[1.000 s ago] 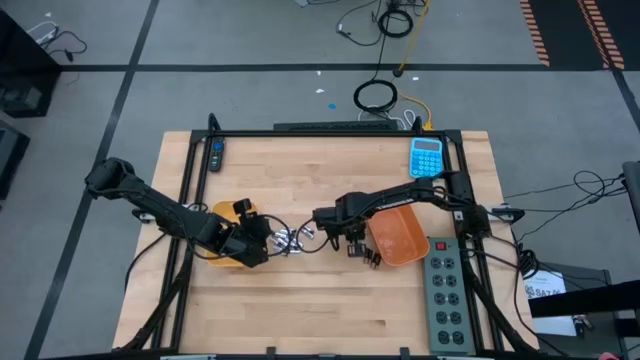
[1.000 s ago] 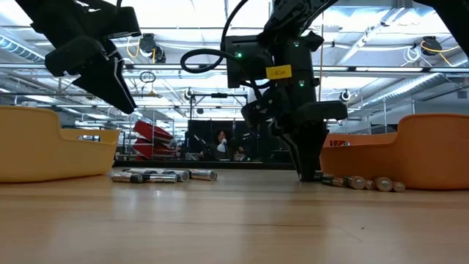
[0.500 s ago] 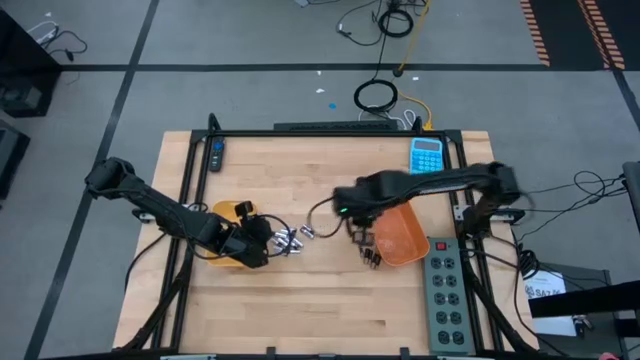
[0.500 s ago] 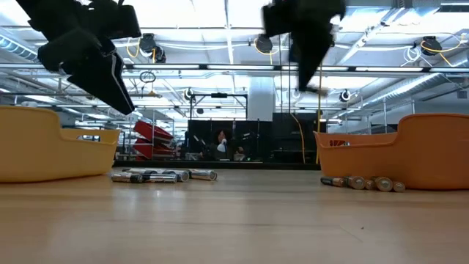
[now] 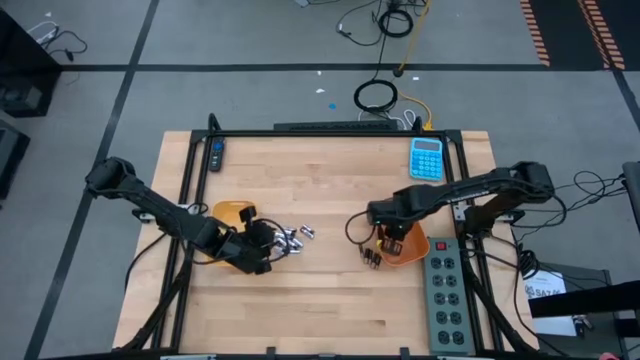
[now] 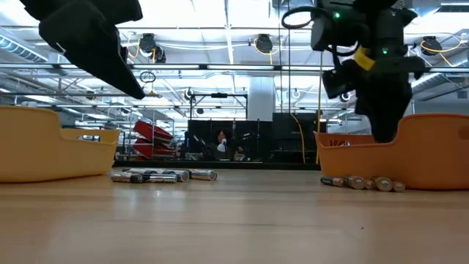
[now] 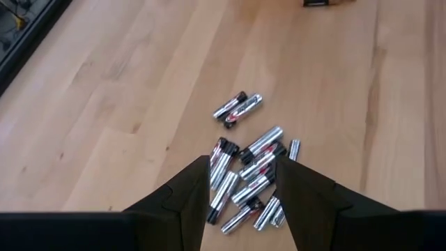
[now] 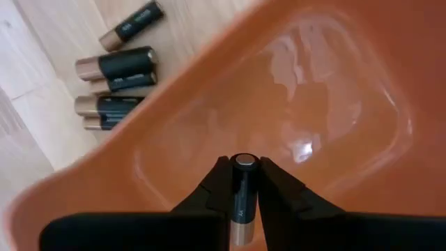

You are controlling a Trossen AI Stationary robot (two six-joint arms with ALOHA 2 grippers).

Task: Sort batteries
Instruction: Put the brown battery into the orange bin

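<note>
Several silvery-grey batteries point(image 7: 245, 174) lie in a loose pile on the wood table, also seen in the high view point(image 5: 292, 237). My left gripper point(image 7: 244, 183) hangs open well above this pile, touching nothing. A few dark, copper-ended batteries point(image 8: 117, 66) lie on the table against the orange tray's point(image 8: 209, 84) outer wall. My right gripper point(image 8: 244, 171) is over the orange tray point(image 5: 412, 250), shut on one dark battery point(image 8: 242, 195). A yellow tray point(image 5: 228, 210) sits under my left arm. My right gripper pinches a dark battery between its two fingers, on the battery's sides near its flat dark end point(image 8: 244, 162). The battery lies along the fingers, its copper end point(image 8: 240, 233) down toward the tray. The fingers point almost straight down into the tray, and the battery is clear of the tray's floor.
A blue calculator point(image 5: 427, 157) lies at the far right. A grey power strip point(image 5: 445, 295) lies along the right edge, next to the orange tray. A dark remote point(image 5: 217, 153) lies at the far left. Bare wood stretches between the trays and toward the near edge.
My right gripper has risen from the dark batteries lying on the table beside the orange tray. It has moved toward the table's right edge and stands lower again, over the tray. The batteries left on the table have not moved.
</note>
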